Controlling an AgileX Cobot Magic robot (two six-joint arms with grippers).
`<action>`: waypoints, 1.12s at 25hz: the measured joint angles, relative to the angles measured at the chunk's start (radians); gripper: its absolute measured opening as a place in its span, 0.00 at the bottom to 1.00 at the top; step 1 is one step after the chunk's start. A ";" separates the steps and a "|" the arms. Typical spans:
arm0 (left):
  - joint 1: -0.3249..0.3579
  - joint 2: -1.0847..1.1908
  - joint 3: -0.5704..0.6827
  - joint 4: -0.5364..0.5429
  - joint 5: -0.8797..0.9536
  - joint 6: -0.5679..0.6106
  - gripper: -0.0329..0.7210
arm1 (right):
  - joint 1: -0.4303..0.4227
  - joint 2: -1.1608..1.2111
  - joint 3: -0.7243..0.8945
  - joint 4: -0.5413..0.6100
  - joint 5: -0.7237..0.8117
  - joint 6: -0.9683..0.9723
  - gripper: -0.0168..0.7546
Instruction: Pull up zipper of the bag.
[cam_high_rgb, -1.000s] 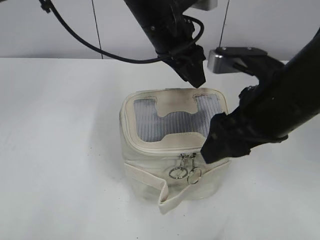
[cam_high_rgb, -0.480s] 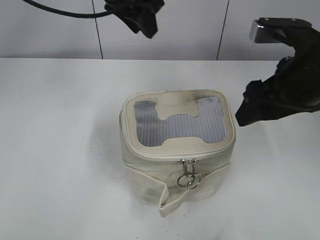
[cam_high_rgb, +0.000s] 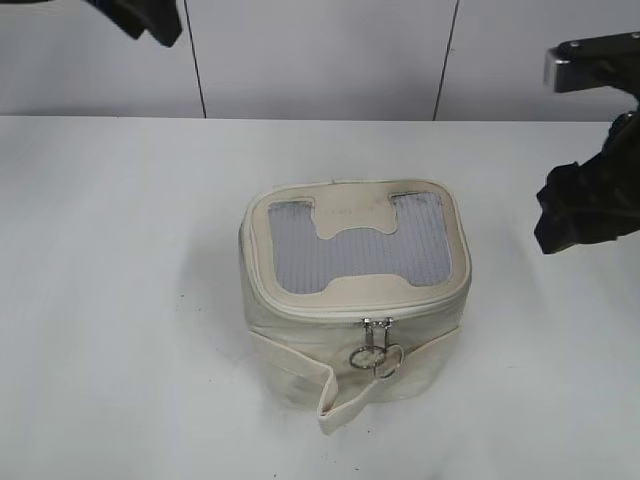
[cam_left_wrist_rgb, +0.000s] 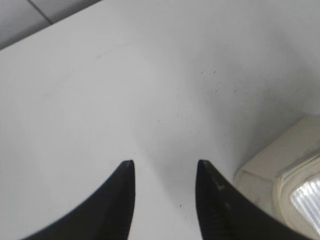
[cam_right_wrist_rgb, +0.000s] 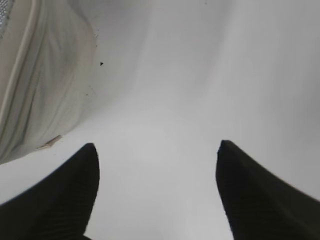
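Note:
The cream-white bag (cam_high_rgb: 355, 300) stands on the white table, lid up, with a grey H-shaped mesh window and cream tabs above and below it. The cream zipper (cam_high_rgb: 300, 305) runs round the lid rim, and its two silver sliders with ring pulls (cam_high_rgb: 377, 350) hang together at the front. My left gripper (cam_left_wrist_rgb: 164, 162) is open and empty over bare table, with a bag corner (cam_left_wrist_rgb: 280, 175) at its lower right; in the exterior view it is at the top left edge (cam_high_rgb: 145, 18). My right gripper (cam_right_wrist_rgb: 157, 145) is open and empty, right of the bag's side (cam_right_wrist_rgb: 35, 90); it shows at the right edge (cam_high_rgb: 585, 205).
A loose cream strap (cam_high_rgb: 325, 385) hangs off the bag's front. The white table (cam_high_rgb: 120, 300) spreads around the bag. A grey panelled wall (cam_high_rgb: 320, 55) stands behind the table.
Both arms have drawn away from the bag: the left one up and to the far left, the right one out to the right edge. The two ring pulls now hang together.

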 joint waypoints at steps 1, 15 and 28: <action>0.011 -0.030 0.038 0.004 -0.001 -0.009 0.46 | -0.005 -0.012 0.000 -0.016 0.005 0.012 0.75; 0.076 -0.569 0.665 0.136 0.000 -0.117 0.46 | -0.135 -0.246 0.000 -0.097 0.165 0.036 0.75; 0.076 -1.272 1.173 0.050 -0.128 -0.117 0.46 | -0.135 -0.687 0.230 -0.096 0.228 0.034 0.75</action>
